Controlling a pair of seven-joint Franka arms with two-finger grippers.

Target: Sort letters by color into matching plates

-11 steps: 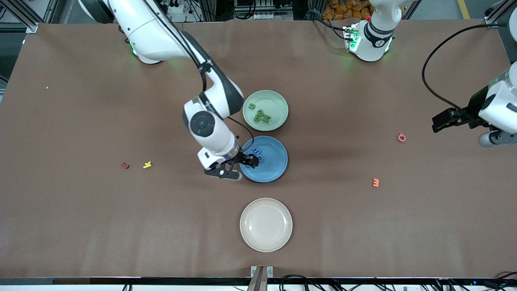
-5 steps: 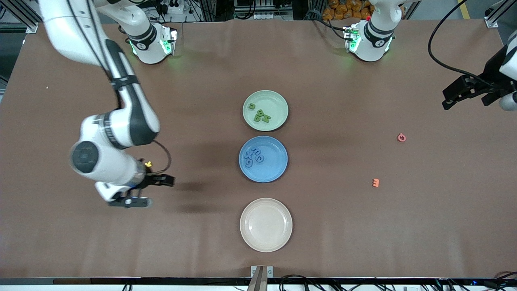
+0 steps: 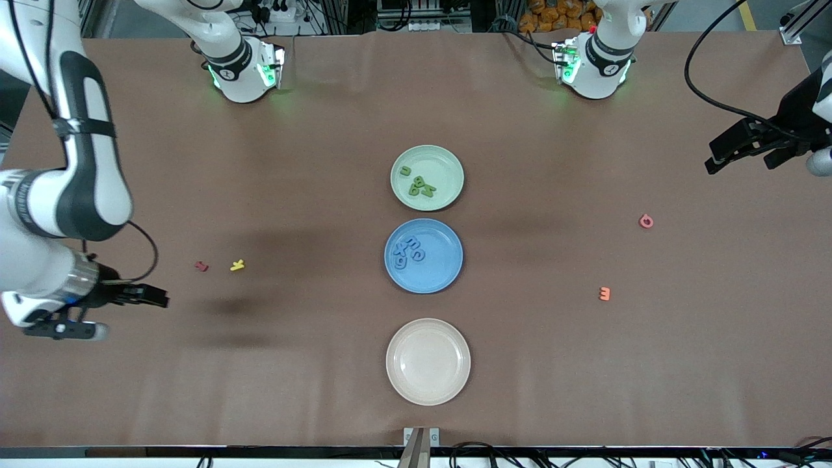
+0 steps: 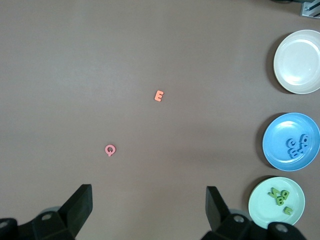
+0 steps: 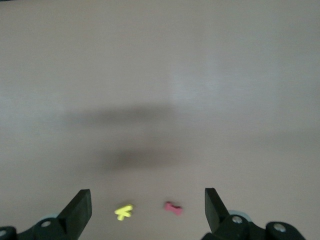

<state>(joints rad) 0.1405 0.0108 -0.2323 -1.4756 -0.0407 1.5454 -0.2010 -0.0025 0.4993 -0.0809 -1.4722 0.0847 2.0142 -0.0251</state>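
Observation:
The pale green plate [image 3: 445,166] holds several green letters [image 3: 419,185]. The blue plate [image 3: 443,268], just nearer the front camera, holds several blue letters [image 3: 408,252]. Both plates and their letters also show in the left wrist view: the blue plate [image 4: 277,137] and the green plate [image 4: 262,205]. My right gripper [image 3: 153,299] is open and empty, up over bare table at the right arm's end. My left gripper [image 3: 721,155] is open and empty, up over the left arm's end of the table.
An empty beige plate [image 3: 428,361] lies nearest the front camera. A red letter [image 3: 201,266] and a yellow letter [image 3: 237,264] lie toward the right arm's end. A pink letter [image 3: 645,221] and an orange letter [image 3: 604,294] lie toward the left arm's end.
My right gripper has swung away from the blue plate's edge to the right arm's end of the table, empty. My left gripper has drawn back toward the table's edge.

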